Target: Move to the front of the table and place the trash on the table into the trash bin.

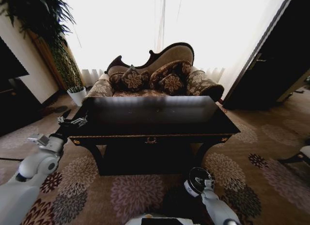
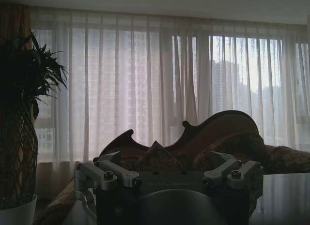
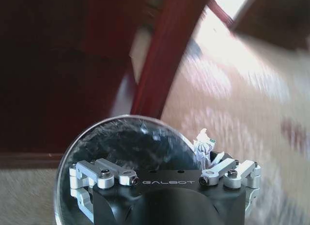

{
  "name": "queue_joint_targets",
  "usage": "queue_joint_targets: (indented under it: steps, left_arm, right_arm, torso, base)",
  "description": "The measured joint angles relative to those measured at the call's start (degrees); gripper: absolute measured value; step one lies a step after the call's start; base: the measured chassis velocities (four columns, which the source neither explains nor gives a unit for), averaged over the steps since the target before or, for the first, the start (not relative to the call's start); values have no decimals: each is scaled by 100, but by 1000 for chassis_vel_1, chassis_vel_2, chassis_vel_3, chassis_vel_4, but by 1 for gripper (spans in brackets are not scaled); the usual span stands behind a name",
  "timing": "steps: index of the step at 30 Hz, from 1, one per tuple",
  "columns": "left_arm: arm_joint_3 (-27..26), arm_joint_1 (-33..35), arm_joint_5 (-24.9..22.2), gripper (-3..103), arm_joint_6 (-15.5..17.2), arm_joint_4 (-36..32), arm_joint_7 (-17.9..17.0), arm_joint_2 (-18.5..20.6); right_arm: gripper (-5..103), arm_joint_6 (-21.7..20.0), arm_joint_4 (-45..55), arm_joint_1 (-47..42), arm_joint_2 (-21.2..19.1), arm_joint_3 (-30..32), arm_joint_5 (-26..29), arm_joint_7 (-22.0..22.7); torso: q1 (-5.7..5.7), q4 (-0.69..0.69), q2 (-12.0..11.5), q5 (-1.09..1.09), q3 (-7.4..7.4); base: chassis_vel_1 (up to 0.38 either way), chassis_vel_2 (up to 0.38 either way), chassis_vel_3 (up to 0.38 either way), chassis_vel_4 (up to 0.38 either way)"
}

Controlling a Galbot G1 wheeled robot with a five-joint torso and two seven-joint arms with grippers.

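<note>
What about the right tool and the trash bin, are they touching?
Cannot tell. In the right wrist view the right tool sits over the trash bin, with no contact or gap plainly visible.

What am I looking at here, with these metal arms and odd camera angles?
This is a wheeled robot with two arms. The wide picture comes from its head camera: a dark glossy table stands ahead, with a sofa behind it. The other two pictures come from cameras on its wrists. The left gripper hovers by the table's front left corner. The right gripper hangs low over the trash bin, with a white paper wad close beside it; whether the wad is gripped is hidden.
</note>
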Motion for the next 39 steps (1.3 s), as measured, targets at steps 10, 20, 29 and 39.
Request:
queue_joint_targets:
  steps: [10,20,29,39]
  left_arm:
    - [0,0,0,100,0,0,-2,0]
    - [0,0,0,100,0,0,-2,0]
    - [0,0,0,100,0,0,2,0]
    - [0,0,0,100,0,0,1,0]
  right_arm:
    - [100,-687,480,-38,96,106,464,51]
    - [100,-1466,1246,-104,102,286,621,265]
    - [100,-1942,1413,-219,185,544,547,431]
    - [100,-1545,1339,-297,128,704,768,448]
  torso:
    - [0,-1,0,-2,0]
    - [0,-1,0,-3,0]
    - [1,1,1,4,0]
    - [0,1,0,2,0]
  base:
    - [0,0,0,0]
    - [0,0,0,0]
    - [0,0,0,0]
    - [0,0,0,0]
